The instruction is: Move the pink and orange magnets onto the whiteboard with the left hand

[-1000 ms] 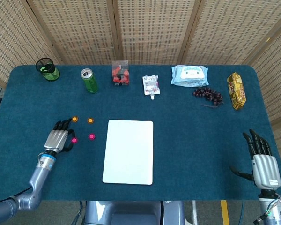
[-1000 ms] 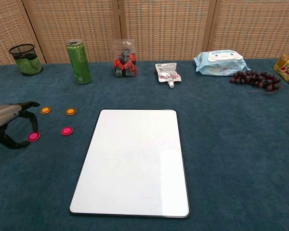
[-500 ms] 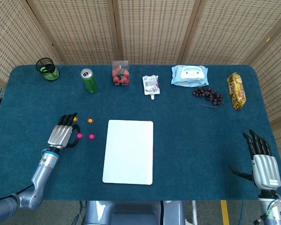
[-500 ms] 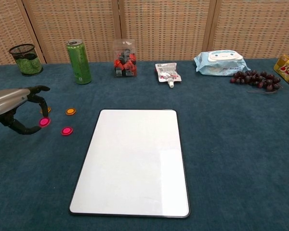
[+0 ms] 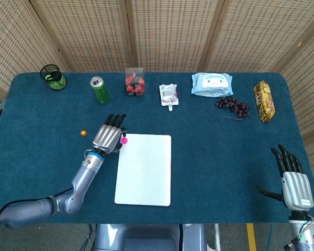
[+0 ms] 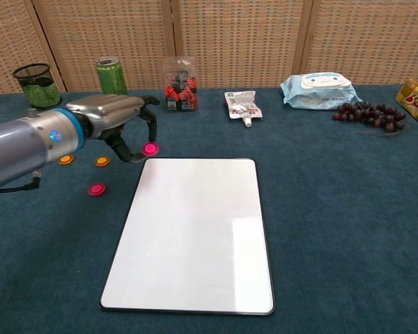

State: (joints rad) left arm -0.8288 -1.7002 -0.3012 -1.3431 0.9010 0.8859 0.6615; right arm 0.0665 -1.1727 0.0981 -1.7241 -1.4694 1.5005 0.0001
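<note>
My left hand (image 5: 109,138) (image 6: 118,118) hovers at the whiteboard's far left corner and pinches a pink magnet (image 5: 124,140) (image 6: 150,148) between thumb and finger. The whiteboard (image 5: 144,168) (image 6: 195,229) lies flat in the middle of the blue table. A second pink magnet (image 6: 96,188) and two orange magnets (image 6: 102,161) (image 6: 66,159) lie on the cloth to the board's left. The head view shows only one orange magnet (image 5: 83,133); my arm hides the others. My right hand (image 5: 292,178) hovers open at the near right, holding nothing.
Along the far edge stand a mesh cup (image 5: 53,77), a green can (image 5: 99,90), a clear box of red items (image 5: 135,81), a pouch (image 5: 168,95), a wipes pack (image 5: 212,83), grapes (image 5: 232,106) and a yellow snack bag (image 5: 264,101).
My left hand lifted one pink magnet off the cloth and carried it right, from beside the other magnets to the whiteboard's far left corner. The right hand stayed still.
</note>
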